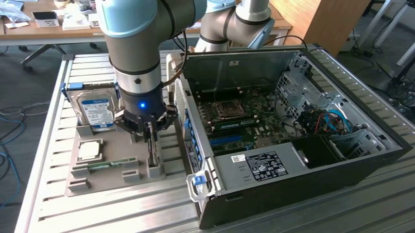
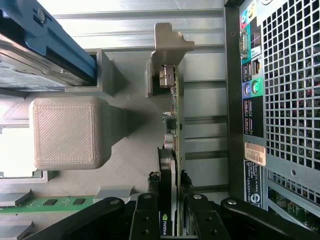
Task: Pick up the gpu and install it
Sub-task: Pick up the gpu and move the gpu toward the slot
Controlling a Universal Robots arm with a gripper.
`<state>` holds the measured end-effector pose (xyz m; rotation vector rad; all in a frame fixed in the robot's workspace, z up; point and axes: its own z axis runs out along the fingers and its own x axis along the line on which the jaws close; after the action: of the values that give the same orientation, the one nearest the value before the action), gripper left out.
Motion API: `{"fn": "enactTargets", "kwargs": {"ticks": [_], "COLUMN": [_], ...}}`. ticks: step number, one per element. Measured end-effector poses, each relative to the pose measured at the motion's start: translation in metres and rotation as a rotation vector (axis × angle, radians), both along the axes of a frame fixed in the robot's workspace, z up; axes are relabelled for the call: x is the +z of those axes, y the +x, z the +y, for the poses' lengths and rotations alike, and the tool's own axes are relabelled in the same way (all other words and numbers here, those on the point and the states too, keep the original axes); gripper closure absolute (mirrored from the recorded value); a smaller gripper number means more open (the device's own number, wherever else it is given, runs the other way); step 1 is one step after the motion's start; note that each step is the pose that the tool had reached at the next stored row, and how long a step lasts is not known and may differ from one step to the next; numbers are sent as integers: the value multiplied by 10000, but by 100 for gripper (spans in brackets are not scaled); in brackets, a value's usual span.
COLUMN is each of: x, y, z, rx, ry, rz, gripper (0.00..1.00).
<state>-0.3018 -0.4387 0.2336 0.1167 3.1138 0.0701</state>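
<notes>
On a slatted metal table (image 1: 97,213), a grey parts holder (image 1: 97,183) carries a green memory stick (image 1: 107,164) and a square processor (image 1: 89,149). At the holder's edge nearest the computer, the gpu (image 2: 175,125) stands on its long edge in its slot. Its silvery bracket (image 2: 167,50) is at the end away from the arm's gripper (image 2: 172,220). The gripper is lowered straight onto the card from above, with one of its fingers (image 2: 145,217) on each side. They sit close against the board, and they have clamped it.

Just behind, a hard drive (image 1: 96,110) with a blue-and-white label stands upright in the same holder. On the exterior view's right, the computer case (image 1: 363,160) lies open and its motherboard (image 1: 246,121) is exposed. No card can be seen fitted in it. A cluttered desk (image 1: 65,26) lies beyond.

By the look of it, the job is at its opening stage. The arm has reached the card, the lift has not begun, and the whole of the carrying and seating in the case remains.
</notes>
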Motion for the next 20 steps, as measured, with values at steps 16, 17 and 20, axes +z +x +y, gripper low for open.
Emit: {"fn": "enactTargets", "kwargs": {"ticks": [16, 17, 20], "x": [35, 44, 73], "y": [0, 0, 0], "z": [0, 0, 0], "rx": [-1, -1, 0], "ry": [0, 1, 15], "rz": [0, -1, -2], "gripper": [73, 73, 73]}}
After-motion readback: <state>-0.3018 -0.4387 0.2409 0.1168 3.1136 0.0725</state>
